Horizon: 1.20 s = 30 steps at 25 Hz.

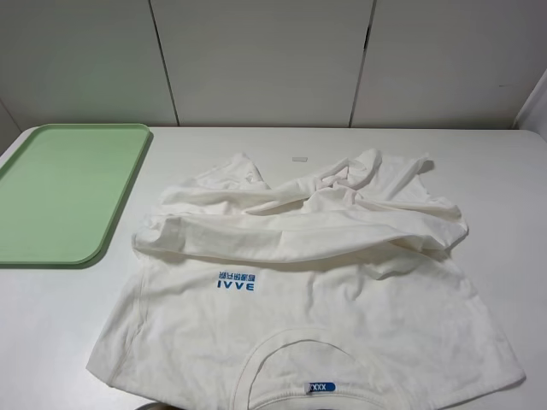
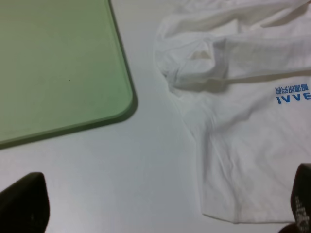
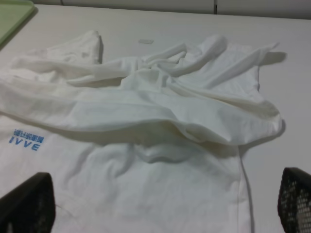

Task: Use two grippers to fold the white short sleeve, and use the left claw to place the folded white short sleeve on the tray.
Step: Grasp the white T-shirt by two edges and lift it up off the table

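Observation:
The white short sleeve (image 1: 316,256) lies on the table with its collar and blue neck label (image 1: 320,387) at the front edge. Its far half is bunched into loose folds across the middle. The pale-green tray (image 1: 64,192) sits to its left, with nothing on it. Neither arm shows in the high view. My left gripper (image 2: 160,204) hangs open over bare table between the tray's corner (image 2: 116,104) and the shirt's side (image 2: 238,160). My right gripper (image 3: 160,201) stands open above the shirt's right half (image 3: 160,121), holding nothing.
A small white scrap (image 1: 298,159) lies on the table behind the shirt. The white table (image 1: 51,333) ends at a panelled wall (image 1: 256,60) at the back. Bare table shows left of the shirt, in front of the tray.

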Available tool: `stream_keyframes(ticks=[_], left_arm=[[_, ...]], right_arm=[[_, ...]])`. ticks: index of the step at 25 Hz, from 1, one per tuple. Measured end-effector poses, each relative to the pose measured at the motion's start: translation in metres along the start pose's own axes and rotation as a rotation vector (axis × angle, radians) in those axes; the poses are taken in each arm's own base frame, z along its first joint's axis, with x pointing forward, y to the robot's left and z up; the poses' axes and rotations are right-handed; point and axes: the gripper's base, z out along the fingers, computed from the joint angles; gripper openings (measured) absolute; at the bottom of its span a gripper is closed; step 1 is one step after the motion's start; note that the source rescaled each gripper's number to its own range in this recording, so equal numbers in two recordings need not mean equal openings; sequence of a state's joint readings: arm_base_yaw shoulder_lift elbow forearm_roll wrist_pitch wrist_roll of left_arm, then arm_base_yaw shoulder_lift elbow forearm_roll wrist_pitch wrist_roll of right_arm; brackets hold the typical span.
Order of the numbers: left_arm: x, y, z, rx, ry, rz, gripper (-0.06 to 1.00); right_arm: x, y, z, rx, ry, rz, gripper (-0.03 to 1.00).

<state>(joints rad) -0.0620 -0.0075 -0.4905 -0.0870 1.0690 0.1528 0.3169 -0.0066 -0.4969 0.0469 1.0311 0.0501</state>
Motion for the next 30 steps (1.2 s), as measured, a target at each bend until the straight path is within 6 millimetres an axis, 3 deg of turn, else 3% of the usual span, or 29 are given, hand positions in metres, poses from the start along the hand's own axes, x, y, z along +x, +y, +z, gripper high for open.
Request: stream_keyframes(ticks=[3, 7, 10, 13, 16, 20, 24, 30], left_arm=[[0.0, -0.001, 0.0, 0.015, -0.004, -0.016, 1.0], [-0.011, -0.015, -0.004, 0.168, -0.099, -0.118, 1.0], [-0.017, -0.021, -0.004, 0.244, -0.122, -0.1, 1.0], [-0.028, -0.025, 0.006, 0.315, -0.069, -0.053, 0.99], [-0.039, -0.026, 0.015, 0.361, -0.019, -0.005, 0.99], [-0.06, -0.026, 0.039, 0.434, 0.12, 0.086, 0.99], [-0.075, -0.024, 0.058, 0.477, 0.227, 0.121, 0.99], [-0.097, -0.018, 0.101, 0.499, 0.349, 0.099, 0.98]], right_arm=[[0.0, 0.001, 0.0, -0.007, 0.0, 0.002, 1.0], [0.0, 0.003, 0.0, -0.033, 0.001, -0.031, 1.0], [-0.004, 0.006, 0.006, -0.067, 0.044, -0.087, 1.0], [-0.014, 0.009, 0.012, -0.09, 0.101, -0.145, 1.0], [-0.042, 0.012, 0.028, -0.122, 0.196, -0.276, 1.0], [-0.062, 0.013, 0.044, -0.141, 0.249, -0.362, 1.0], [-0.088, 0.014, 0.086, -0.161, 0.31, -0.399, 1.0], [-0.088, 0.01, 0.141, -0.178, 0.444, -0.419, 1.0]])
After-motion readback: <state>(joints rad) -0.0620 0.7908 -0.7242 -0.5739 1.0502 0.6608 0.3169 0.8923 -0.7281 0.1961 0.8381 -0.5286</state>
